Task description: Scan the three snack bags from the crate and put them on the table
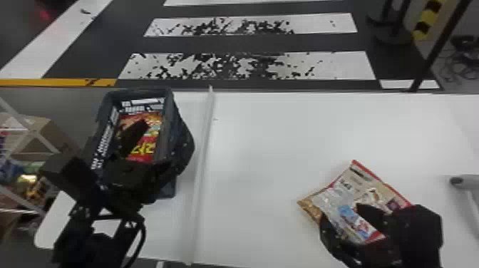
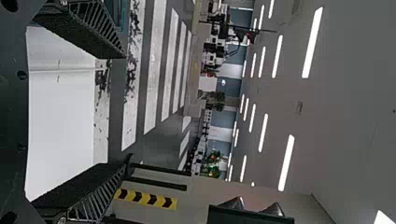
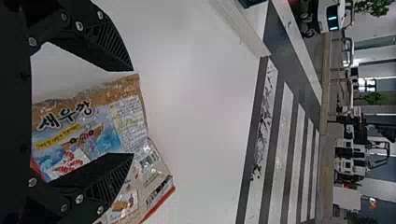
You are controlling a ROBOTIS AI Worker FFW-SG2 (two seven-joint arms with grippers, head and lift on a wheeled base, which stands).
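Note:
In the head view, my left gripper (image 1: 154, 144) is over the near part of the dark crate (image 1: 168, 126), partly covering a red snack bag (image 1: 144, 155) inside. The left wrist view shows the same gripper (image 2: 125, 109) with its fingers wide apart and nothing between them. My right gripper (image 1: 340, 213) is at a beige and red snack bag (image 1: 374, 190) over the right part of the table. In the right wrist view, that gripper (image 3: 133, 112) stands open; the bag (image 3: 128, 126) spans much of the gap, and one finger overlaps it.
A raised white strip (image 1: 201, 171) crosses the white table (image 1: 263, 142) just right of the crate. At the table's right side is a grey-handled object (image 1: 463, 181). A shelf rack with boxes (image 1: 39, 139) stands left of the table.

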